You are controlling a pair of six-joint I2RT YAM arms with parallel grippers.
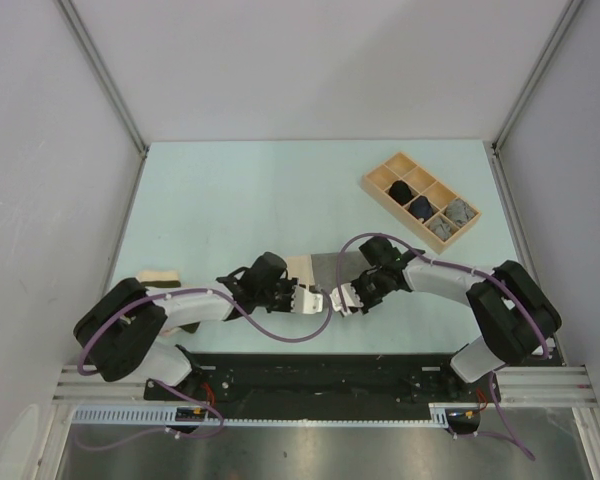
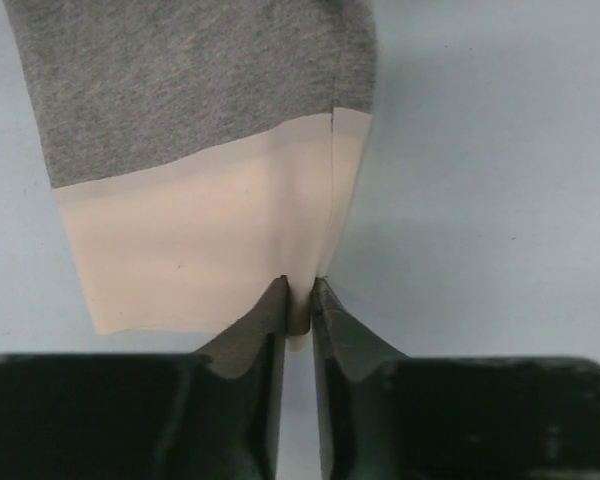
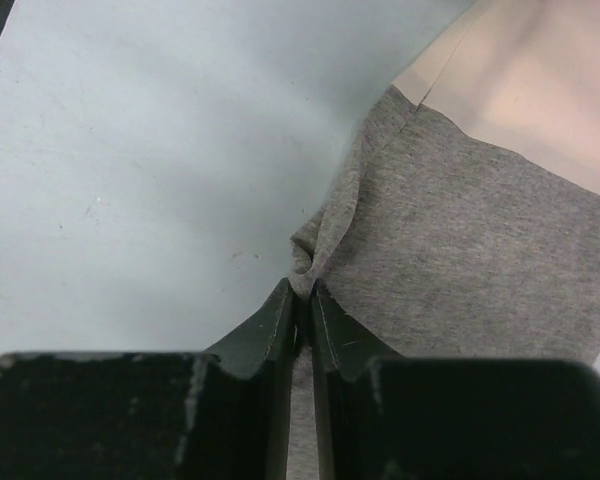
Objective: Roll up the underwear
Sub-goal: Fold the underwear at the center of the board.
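The grey-and-beige underwear (image 1: 320, 270) lies flat on the counter (image 1: 240, 210) near its front edge. The left end effector (image 2: 298, 300) pinches its beige band's edge; the right end effector (image 3: 302, 300) pinches a bunched grey corner.

A pale blue-green table (image 1: 240, 200) fills the middle of the top view; in its upper right lies a light wooden tray (image 1: 387, 180), set at a slant and split into small compartments in two rows; a white back wall (image 1: 310, 60) runs along the top, with a white left wall (image 1: 40, 150) and a white right wall (image 1: 570, 180) at the sides; a metal post (image 1: 102, 75) slants down each rear corner; along the bottom edge sits a black plate (image 1: 380, 370), then a silver rail (image 1: 540, 380), then a white slotted strip (image 1: 130, 413) at lower left; in both wrist views the table is bare and faintly scuffed.
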